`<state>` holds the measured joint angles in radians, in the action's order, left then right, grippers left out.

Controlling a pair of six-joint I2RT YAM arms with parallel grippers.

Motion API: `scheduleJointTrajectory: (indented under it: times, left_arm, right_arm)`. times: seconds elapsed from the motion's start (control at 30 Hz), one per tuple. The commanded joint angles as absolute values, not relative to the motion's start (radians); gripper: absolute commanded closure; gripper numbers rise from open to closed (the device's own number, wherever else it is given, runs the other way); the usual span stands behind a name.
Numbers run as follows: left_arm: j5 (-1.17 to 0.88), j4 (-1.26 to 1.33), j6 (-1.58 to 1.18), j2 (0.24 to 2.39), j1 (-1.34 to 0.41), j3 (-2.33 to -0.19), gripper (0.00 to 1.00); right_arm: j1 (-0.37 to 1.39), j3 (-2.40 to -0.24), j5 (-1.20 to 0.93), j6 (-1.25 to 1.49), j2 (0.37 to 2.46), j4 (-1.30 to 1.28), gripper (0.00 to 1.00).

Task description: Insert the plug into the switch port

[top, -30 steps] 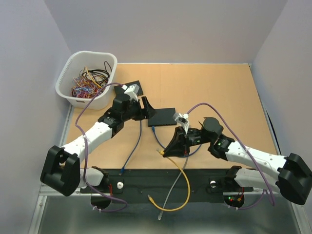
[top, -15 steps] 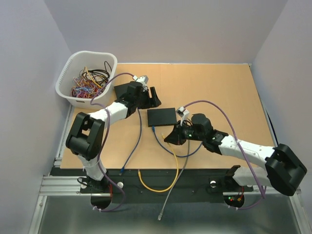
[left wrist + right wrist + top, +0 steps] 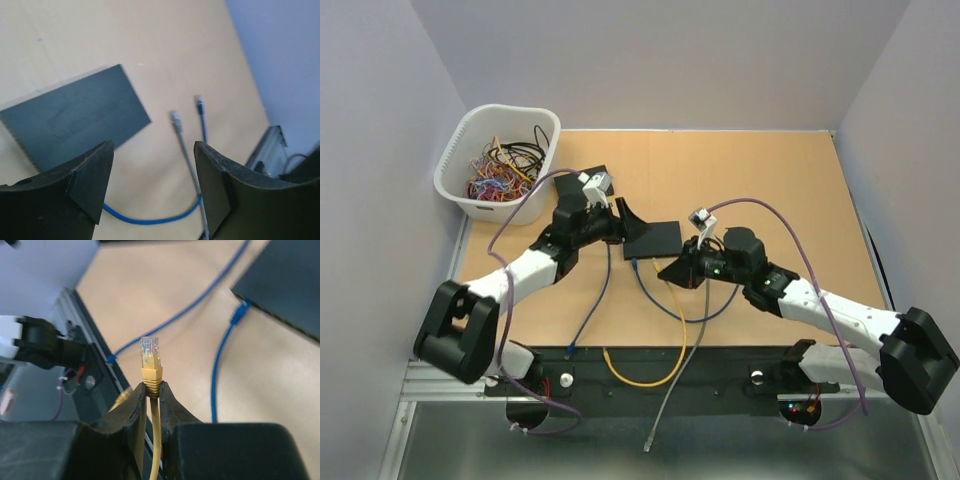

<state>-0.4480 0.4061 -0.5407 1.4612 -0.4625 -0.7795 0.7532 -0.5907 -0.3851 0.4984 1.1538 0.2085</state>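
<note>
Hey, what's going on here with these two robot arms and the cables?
The right gripper pinches a yellow cable just behind its clear plug, which sticks out free. The left gripper is open by the black switch, holding nothing. The plug is not yet in a port.
</note>
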Motion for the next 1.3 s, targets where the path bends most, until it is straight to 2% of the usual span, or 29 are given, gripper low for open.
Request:
scheduleJointTrajectory:
  times: [0.0, 0.13, 0.27, 0.67, 0.97, 1.07, 1.1, 1.17, 1.27]
  left_arm:
    - [-0.597, 0.754, -0.658, 1.246, -0.457, -0.631, 0.23]
    - [-0.608, 0.793, -0.71, 1.118, -0.459, -0.589, 0.23]
    - [-0.558, 0.637, -0.716, 1.06, -0.463, -0.615, 0.23]
    - [-0.41, 0.473, -0.692, 1.038, -0.581, -0.684, 0.25]
    - [-0.304, 0.376, -0.672, 1.043, -0.643, -0.739, 0.31]
    - [-0.284, 0.35, -0.669, 1.042, -0.649, -0.749, 0.41]
    - [-0.273, 0.344, -0.667, 1.04, -0.649, -0.753, 0.5]
    - [-0.262, 0.331, -0.669, 1.04, -0.649, -0.756, 0.59]
    - [-0.25, 0.324, -0.67, 1.04, -0.65, -0.764, 0.61]
  right_arm:
    - [0.738, -0.635, -0.527, 0.532, 1.101, 0.438, 1.0]
    - [0.736, -0.678, -0.543, 0.549, 1.129, 0.451, 0.99]
    - [0.736, -0.732, -0.563, 0.545, 1.16, 0.451, 1.0]
    - [0.738, -0.788, -0.463, 0.531, 1.17, 0.416, 1.0]
    - [0.738, -0.798, -0.384, 0.509, 1.158, 0.373, 1.0]
    - [0.738, -0.798, -0.376, 0.508, 1.16, 0.373, 1.0]
    - [0.736, -0.802, -0.377, 0.506, 1.163, 0.373, 1.0]
    - [0.738, -0.804, -0.38, 0.503, 1.169, 0.367, 0.99]
    - [0.738, -0.807, -0.376, 0.486, 1.177, 0.345, 1.0]
